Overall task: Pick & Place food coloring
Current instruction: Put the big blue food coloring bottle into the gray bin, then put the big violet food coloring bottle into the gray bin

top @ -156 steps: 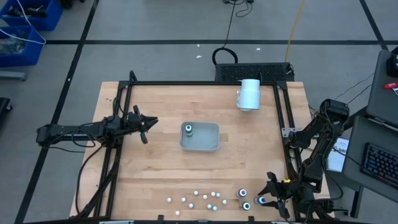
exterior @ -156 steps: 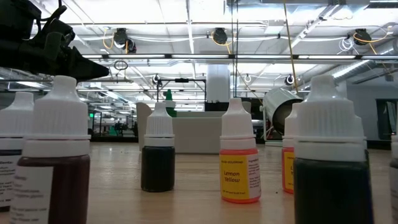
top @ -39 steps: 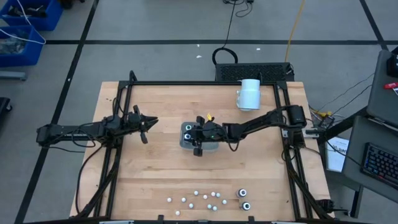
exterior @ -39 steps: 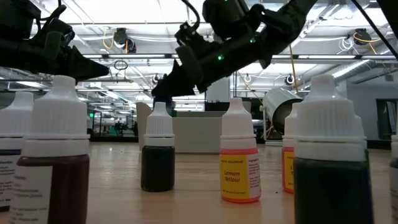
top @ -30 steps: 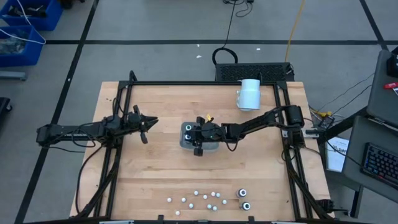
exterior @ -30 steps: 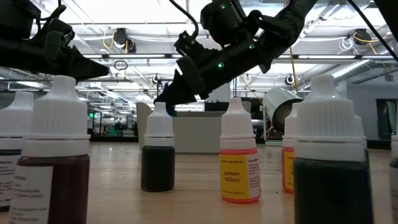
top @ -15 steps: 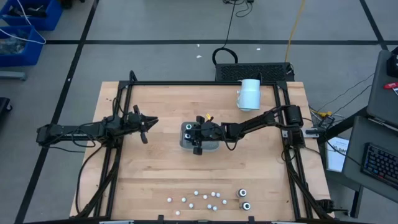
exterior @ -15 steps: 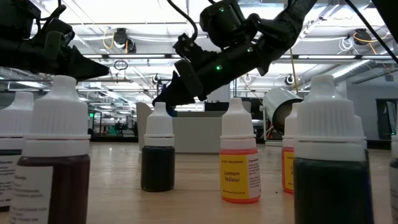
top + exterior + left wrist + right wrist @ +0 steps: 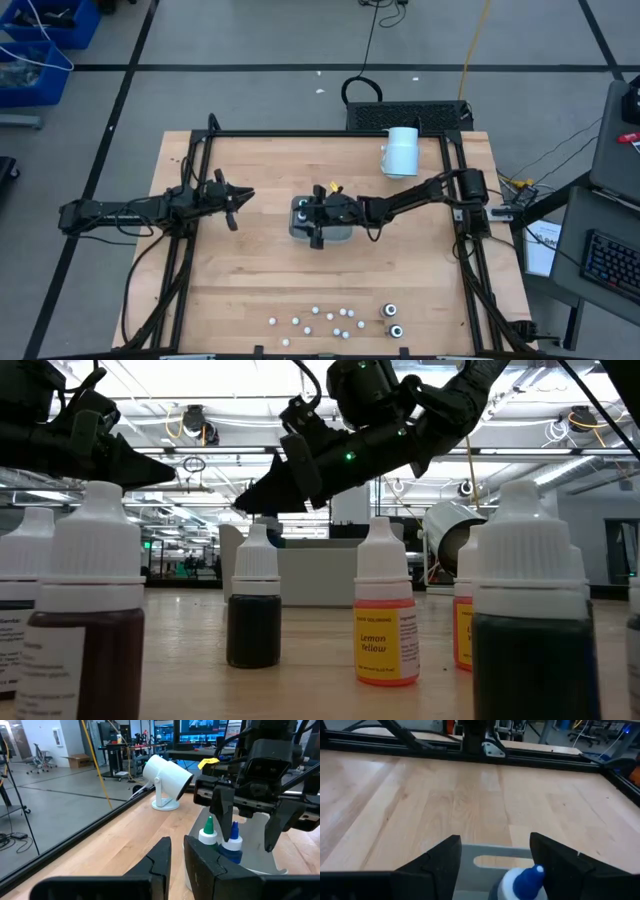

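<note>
Left wrist view alone shows two bottles (image 9: pixel 220 841) in tray (image 9: pixel 260 865) — right gripper (image 9: pixel 246 832) open above.

tray (image 9: pixel 343 235) at mid-table (image 9: pixel 250 280), two bottles (image 9: pixel 220 840) standing in its left end | right hand (image 9: pixel 317 215) over them, fingers apart | left hand (image 9: pixel 232 199) well left of tray | cylinder (image 9: pixel 401 152) behind, to the right | loose bottles (image 9: pixel 330 322) along the front edge

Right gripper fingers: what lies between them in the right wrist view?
The blue-tipped bottle in the tray lies between the open right gripper's fingers.
</note>
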Controlling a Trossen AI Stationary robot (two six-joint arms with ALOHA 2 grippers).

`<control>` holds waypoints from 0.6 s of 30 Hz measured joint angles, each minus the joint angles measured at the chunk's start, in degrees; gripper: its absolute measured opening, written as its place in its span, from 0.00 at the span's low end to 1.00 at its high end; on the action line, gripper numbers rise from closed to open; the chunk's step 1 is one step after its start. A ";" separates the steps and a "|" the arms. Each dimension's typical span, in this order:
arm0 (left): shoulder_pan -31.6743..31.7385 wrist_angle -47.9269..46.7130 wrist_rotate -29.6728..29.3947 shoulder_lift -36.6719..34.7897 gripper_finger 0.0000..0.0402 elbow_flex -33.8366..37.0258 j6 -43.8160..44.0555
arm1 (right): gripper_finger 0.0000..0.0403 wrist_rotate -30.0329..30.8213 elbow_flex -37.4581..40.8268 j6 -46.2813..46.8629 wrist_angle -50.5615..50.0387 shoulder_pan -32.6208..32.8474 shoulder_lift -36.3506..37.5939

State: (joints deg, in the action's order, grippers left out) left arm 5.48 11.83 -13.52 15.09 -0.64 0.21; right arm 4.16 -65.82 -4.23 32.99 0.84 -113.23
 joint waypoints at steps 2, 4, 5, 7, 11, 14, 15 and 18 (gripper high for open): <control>0.00 -0.02 0.00 0.02 0.14 0.00 0.00 | 0.56 0.02 -0.02 -0.90 -0.01 0.04 1.26; 0.00 0.00 0.00 0.00 0.14 0.00 0.00 | 0.56 0.19 -0.04 -2.11 -0.66 0.35 3.39; 0.01 -0.01 0.00 0.01 0.14 0.00 0.00 | 0.56 0.19 -0.09 -2.91 -1.19 0.61 4.68; 0.00 -0.04 0.00 0.00 0.14 0.00 0.00 | 0.55 0.44 -0.09 -4.73 -3.21 1.46 7.84; 0.01 -0.06 0.00 0.02 0.14 0.00 0.00 | 0.53 6.13 -0.15 -9.57 -9.92 5.25 15.59; 0.00 -0.07 0.02 0.01 0.14 0.00 0.00 | 0.51 12.09 -0.15 -11.69 -16.26 9.22 21.40; 0.02 -0.08 0.02 0.02 0.14 0.00 0.02 | 0.50 13.77 -0.15 -11.88 -18.13 10.55 23.27; 0.02 -0.07 0.02 0.01 0.14 0.00 0.01 | 0.45 17.65 -0.15 -11.00 -24.43 14.54 28.52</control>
State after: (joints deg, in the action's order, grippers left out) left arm 5.50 11.76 -13.50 15.10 -0.64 0.22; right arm 21.81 -65.98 -15.23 8.57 15.38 -84.71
